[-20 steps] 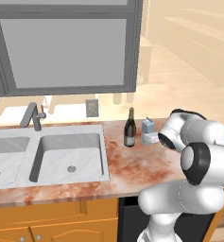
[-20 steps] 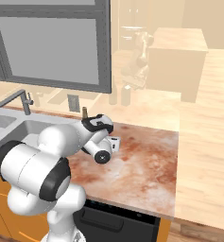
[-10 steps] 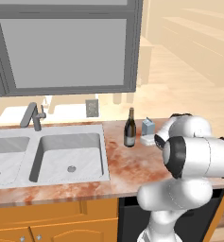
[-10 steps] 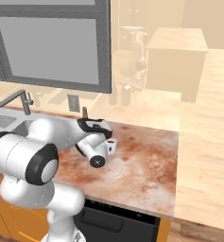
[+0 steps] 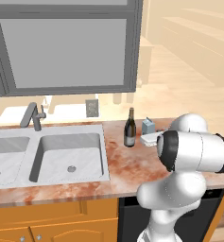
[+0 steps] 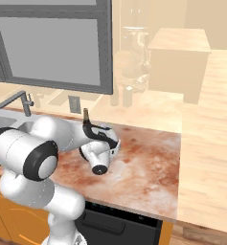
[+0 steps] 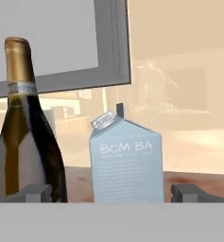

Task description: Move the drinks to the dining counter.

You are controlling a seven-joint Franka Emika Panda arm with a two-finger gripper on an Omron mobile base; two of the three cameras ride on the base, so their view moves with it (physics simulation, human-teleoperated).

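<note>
A dark wine bottle (image 7: 26,142) with a pale label stands on the marble counter, and a pale blue-grey carton (image 7: 126,163) stands just right of it. From the left base view the wine bottle (image 5: 129,128) and the carton (image 5: 148,125) sit near the counter's back, right of the sink. My gripper (image 7: 113,194) is open, low over the counter and level with the carton. The carton lies ahead between the lines of the two fingertips (image 7: 191,193), apart from them. In the right base view my gripper (image 6: 96,130) points toward the carton. The dining counter is in view on the right.
A pale stone double sink (image 5: 71,156) with a faucet (image 5: 33,116) fills the counter's left part. A wall outlet (image 5: 91,108) and a large window frame (image 5: 132,47) stand behind the drinks. The marble counter (image 6: 148,167) ends at its right edge beside a pale wood surface.
The arm has shifted its elbow only a little. The hand has dropped lower and closer toward the carton. The jaws stay open; bottle and carton have not moved.
</note>
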